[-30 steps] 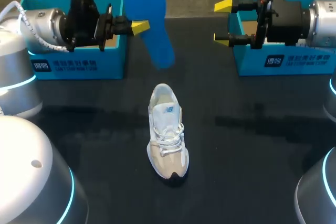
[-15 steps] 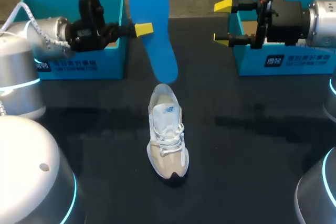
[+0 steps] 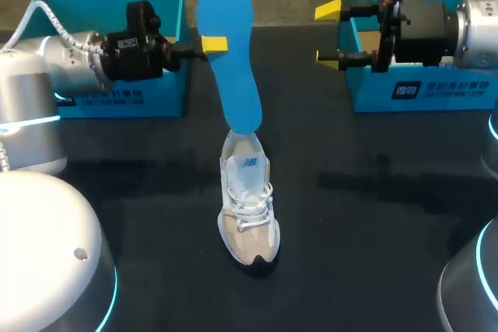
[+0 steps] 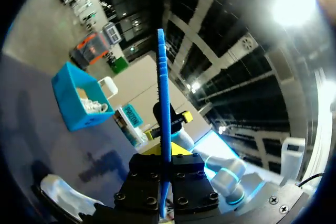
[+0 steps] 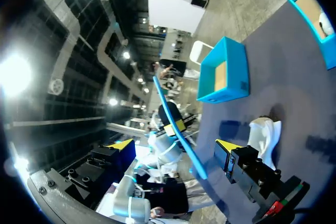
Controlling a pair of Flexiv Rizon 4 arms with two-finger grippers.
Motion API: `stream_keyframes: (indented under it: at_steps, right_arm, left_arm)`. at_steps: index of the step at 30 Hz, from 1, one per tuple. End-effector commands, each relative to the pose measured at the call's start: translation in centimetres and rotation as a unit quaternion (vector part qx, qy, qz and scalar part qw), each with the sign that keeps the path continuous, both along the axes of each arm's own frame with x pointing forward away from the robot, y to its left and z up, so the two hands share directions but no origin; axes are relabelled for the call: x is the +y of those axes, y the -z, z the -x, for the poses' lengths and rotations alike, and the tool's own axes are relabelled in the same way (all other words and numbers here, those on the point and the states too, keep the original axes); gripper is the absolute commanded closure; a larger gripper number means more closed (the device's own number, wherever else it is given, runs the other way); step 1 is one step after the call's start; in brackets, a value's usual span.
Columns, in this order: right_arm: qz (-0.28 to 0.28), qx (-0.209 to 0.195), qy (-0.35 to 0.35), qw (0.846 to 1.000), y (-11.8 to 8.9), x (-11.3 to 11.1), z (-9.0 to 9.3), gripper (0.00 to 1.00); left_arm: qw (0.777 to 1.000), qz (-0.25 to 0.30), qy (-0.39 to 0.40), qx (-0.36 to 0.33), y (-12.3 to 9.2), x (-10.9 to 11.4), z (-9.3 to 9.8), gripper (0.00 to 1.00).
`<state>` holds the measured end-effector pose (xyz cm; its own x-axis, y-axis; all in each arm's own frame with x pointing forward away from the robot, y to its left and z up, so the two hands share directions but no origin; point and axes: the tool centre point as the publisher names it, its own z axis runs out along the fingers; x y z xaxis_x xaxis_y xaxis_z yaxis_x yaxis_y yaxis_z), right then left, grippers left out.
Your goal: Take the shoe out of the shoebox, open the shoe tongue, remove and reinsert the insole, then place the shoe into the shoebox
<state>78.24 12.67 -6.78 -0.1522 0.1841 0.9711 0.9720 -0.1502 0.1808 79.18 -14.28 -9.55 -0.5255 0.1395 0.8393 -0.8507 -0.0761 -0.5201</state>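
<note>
Flat blue foam insole (image 3: 229,44): long axis steep, broad end up, narrow end just over the heel opening of the white-and-beige laced sneaker (image 3: 247,196). The sneaker stands mid-table, toe toward the near edge. Left gripper (image 3: 212,43) pinches the insole's side edge. Right gripper (image 3: 328,33) is well apart, fingers spread.

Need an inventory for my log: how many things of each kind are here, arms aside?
Boxes: 2
Shoes: 2
Insole: 1
Total: 5
</note>
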Motion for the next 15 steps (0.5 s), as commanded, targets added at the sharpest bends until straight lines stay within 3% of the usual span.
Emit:
stream_keyframes:
  at_steps: [1,9,15]
  right_arm:
    - [0.06,0.004,0.008,0.998,-1.6,0.9,0.1,0.0]
    - [0.161,0.004,0.011,0.987,-3.2,2.1,0.4,0.0]
    - [0.241,-0.001,0.022,0.97,-4.7,2.6,0.8,0.0]
  left_arm:
    - [0.974,-0.023,0.06,0.216,0.3,-0.4,-0.4,1.0]
    - [0.966,-0.037,0.092,0.241,1.0,-1.0,-0.8,1.0]
    - [0.964,-0.036,0.094,0.245,1.6,-1.3,-1.1,1.0]
